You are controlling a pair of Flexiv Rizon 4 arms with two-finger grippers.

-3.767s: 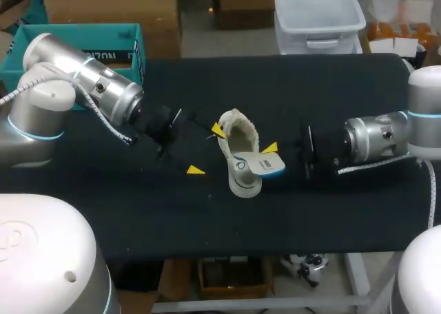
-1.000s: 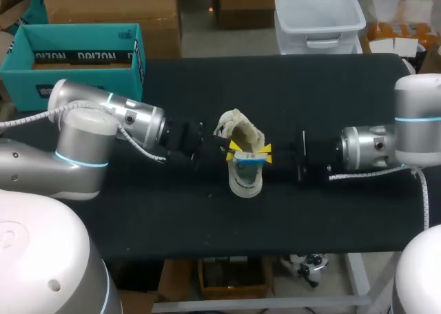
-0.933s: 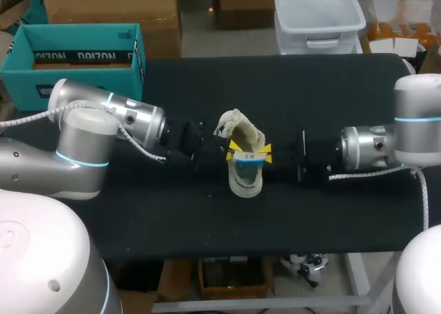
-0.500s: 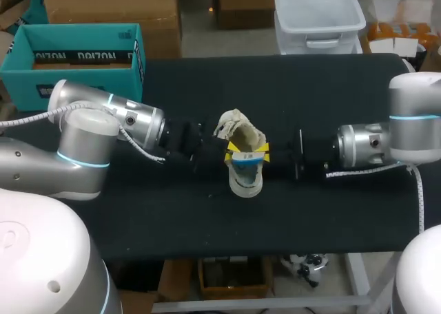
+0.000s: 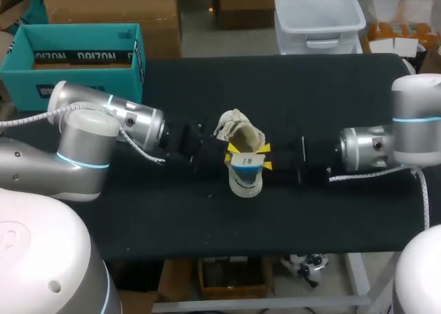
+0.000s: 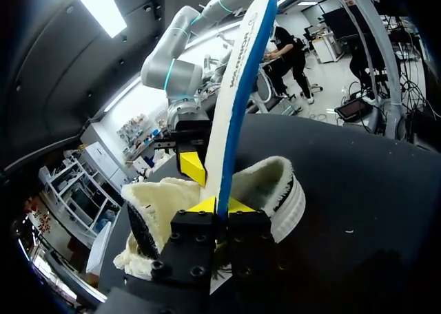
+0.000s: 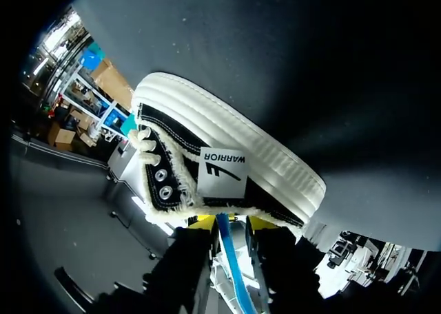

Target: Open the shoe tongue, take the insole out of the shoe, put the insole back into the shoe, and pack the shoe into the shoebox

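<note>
The white-soled shoe (image 5: 238,138) with fleece lining lies at the table's middle, seen from its side in the right wrist view (image 7: 227,166). The white insole (image 5: 246,162) with a blue edge stands on edge over the shoe's opening. My left gripper (image 5: 232,149) is shut on the insole (image 6: 238,100), its yellow tips (image 6: 220,205) pinching the lower end. My right gripper (image 5: 267,157) faces it from the other side, open, its fingers (image 7: 229,222) standing apart from the insole's blue edge (image 7: 226,248). The teal shoebox (image 5: 83,56) sits at the back left.
Both forearms lie low across the black table (image 5: 207,211), my left arm (image 5: 131,124) to the shoe's left and my right arm (image 5: 365,149) to its right. The shoebox stands behind my left arm.
My right gripper's fingers have spread away from the insole. My left gripper keeps its hold, and the insole has dropped slightly toward the shoe's front end.
</note>
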